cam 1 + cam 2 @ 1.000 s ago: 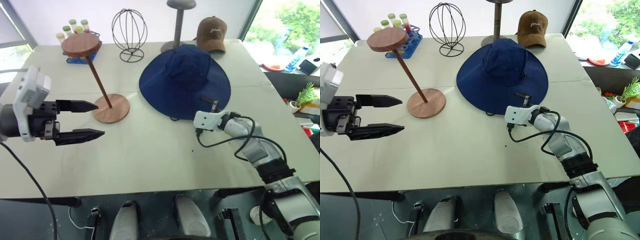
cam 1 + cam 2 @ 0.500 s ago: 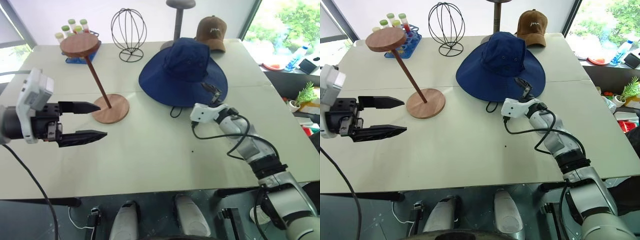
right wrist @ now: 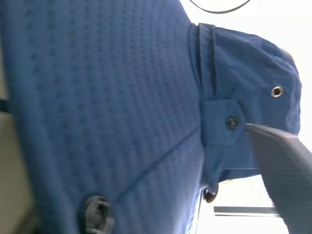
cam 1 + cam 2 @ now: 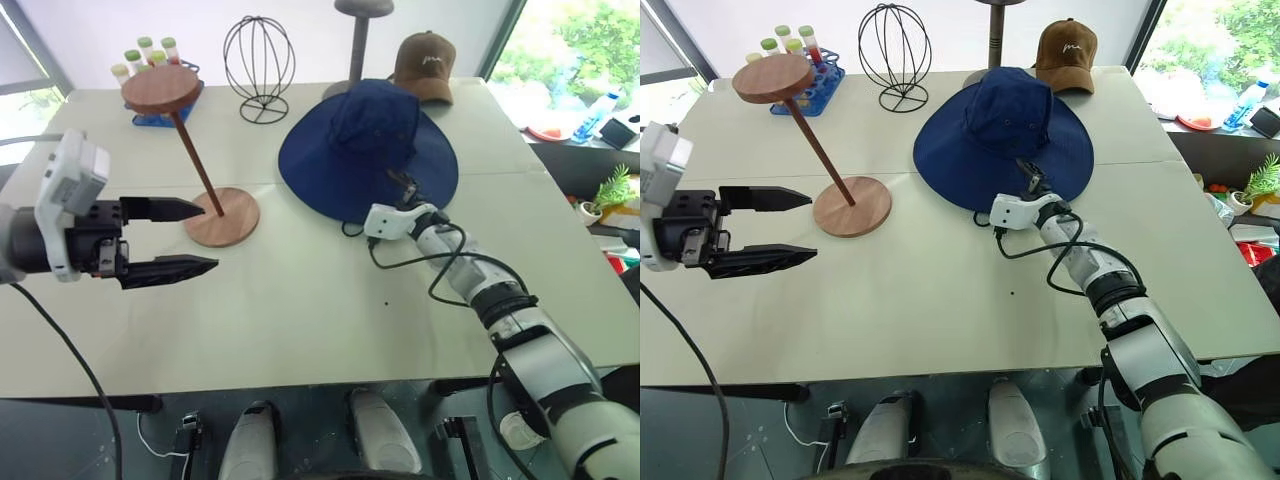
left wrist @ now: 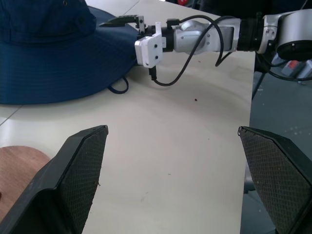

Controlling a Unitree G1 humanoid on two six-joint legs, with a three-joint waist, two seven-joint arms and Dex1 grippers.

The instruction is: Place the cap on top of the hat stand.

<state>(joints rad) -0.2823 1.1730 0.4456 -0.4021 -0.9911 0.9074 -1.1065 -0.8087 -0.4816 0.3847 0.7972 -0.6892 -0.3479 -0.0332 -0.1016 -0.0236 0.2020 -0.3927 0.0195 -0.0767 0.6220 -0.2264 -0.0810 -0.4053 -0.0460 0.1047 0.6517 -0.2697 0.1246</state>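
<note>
Centre frame: right gripper (image 4: 1028,180) over the cap (image 4: 1004,140) brim, grip state indeterminate. Left gripper (image 4: 185,240), fingers apart, beside the hat stand (image 4: 200,165).

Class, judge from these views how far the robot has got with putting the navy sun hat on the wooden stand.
Done: nothing yet; the cap lies on the table, and the hat stand has a bare disc top. In hand: the right gripper is at the near brim, one finger over the fabric, grip not confirmed. The left gripper hovers open beside the stand's base. Left: grasp, lift, carry across, and set the crown on the disc.
</note>
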